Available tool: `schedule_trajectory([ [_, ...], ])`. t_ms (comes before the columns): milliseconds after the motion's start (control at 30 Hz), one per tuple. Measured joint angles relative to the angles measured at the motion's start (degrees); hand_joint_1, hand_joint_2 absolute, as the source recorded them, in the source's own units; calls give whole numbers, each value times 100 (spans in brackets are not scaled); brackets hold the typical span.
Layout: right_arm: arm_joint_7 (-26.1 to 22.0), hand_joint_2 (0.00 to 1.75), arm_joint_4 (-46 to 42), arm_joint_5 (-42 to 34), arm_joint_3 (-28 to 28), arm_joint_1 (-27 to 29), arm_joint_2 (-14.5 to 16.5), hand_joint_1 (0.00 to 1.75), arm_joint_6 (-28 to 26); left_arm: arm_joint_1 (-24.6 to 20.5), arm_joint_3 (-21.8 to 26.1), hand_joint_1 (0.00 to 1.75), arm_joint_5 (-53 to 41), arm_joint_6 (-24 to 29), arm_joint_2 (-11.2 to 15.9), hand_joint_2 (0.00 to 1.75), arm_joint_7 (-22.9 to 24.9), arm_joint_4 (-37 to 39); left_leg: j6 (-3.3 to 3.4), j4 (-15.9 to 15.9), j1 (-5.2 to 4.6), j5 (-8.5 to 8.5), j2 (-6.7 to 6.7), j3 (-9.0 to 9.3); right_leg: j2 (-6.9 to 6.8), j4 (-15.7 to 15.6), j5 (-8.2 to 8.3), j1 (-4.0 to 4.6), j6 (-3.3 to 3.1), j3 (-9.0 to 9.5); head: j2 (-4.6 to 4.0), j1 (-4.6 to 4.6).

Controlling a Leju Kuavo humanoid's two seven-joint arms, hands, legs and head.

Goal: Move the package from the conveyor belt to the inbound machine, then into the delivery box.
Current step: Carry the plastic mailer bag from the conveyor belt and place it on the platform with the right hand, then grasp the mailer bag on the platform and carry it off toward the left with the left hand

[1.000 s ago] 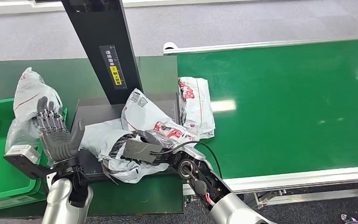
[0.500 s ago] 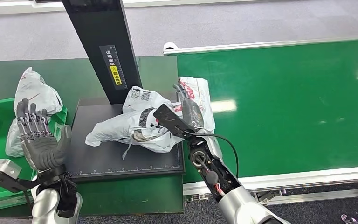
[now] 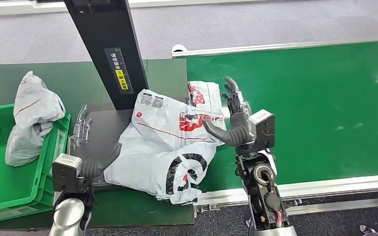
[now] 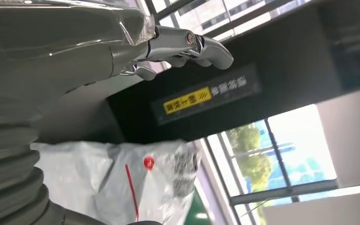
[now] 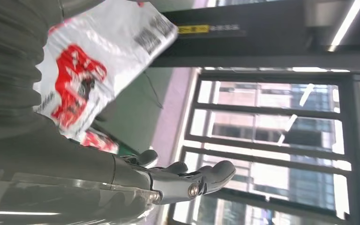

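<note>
Evidently the package lay on the machine between both hands, left and right, fingers spread and holding nothing, so lifting it into the box probably came next.

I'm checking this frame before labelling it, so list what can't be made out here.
- Scanner platform, head view: mostly covered by the large package.
- Second package on the belt: partly hidden by the large package and the right hand.
- Label print on the large package: too small.
- Green bin: cut off by the picture's left edge.
</note>
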Motion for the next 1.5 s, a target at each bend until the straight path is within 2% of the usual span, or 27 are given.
schedule_trajectory([
  [167, 25, 175, -490, -2, -116, 128, -45, 0, 13, -33, -104, 0, -51, -29, 38, 175, 16, 167, 0, 0, 1, 1, 0, 3, 0, 1, 1, 1, -1, 1, 0, -1],
  [433, 33, 175, -716, -1, -168, 192, -76, 0, 13, -66, -189, 0, -113, -119, 77, 175, 55, 269, -1, 0, 1, 1, 0, 2, 0, 1, 1, 1, -1, 0, 0, -1],
  [633, 48, 175, -792, -93, -180, 266, -73, 0, 113, -157, -563, 0, -746, -378, 82, 175, 171, 531, 0, 0, 0, 1, -1, 1, 0, 0, 1, 0, 0, 1, 0, -1],
  [900, -12, 175, -1231, -199, -181, 463, -10, 0, 371, -703, -1573, 0, -3291, 507, -54, 175, 1254, 1869, 0, 0, 0, 1, -3, 2, -1, 0, 1, 0, 0, 2, 0, -2],
  [1000, -5, 175, -1333, -198, -184, 518, 14, 0, 420, -900, -1841, 0, -3674, 553, -125, 175, 1400, 2469, 0, 0, 0, 1, -3, 1, -1, 0, 1, 0, 0, 2, 0, -1],
  [1133, -5, 175, -1419, -198, -205, 566, 42, 0, 486, -1074, -1995, 3, -3594, 455, -222, 175, 1292, 3091, 0, 0, 0, 1, -2, 1, -1, 0, 1, 0, 0, 2, 0, -2],
  [1167, -5, 175, -1429, -196, -214, 571, 46, 0, 498, -1103, -2016, 21, -3564, 443, -242, 175, 1263, 3197, 0, 0, 0, 1, -3, 1, -1, 0, 1, 0, 0, 2, 0, -2],
  [1267, 3, 175, -1436, -170, -241, 583, 54, 0, 525, -1169, -2045, 124, -3474, 440, -294, 175, 1191, 3431, 0, 0, 0, 1, -3, 1, -1, 0, 1, 0, 0, 4, 0, -1],
  [1300, 8, 175, -1436, -156, -248, 588, 55, 0, 533, -1184, -2048, 144, -3444, 440, -303, 175, 1173, 3478, 0, 0, 0, 1, -3, 2, -1, 0, 1, 0, 0, 4, 0, -2],
  [1400, 15, 175, -1436, -102, -256, 605, 58, 0, 558, -1204, -2049, 160, -3354, 451, -317, 175, 1139, 3550, 0, 0, 0, 1, -3, 3, -1, 0, 1, 0, 0, 7, 0, -2],
  [1500, 11, 175, -1436, -66, -259, 639, 70, 0, 593, -1207, -2048, 168, -3282, 457, -321, 175, 1127, 3562, 0, 0, 0, 1, -3, 4, -1, 0, 1, 0, 0, 9, 0, -2],
])
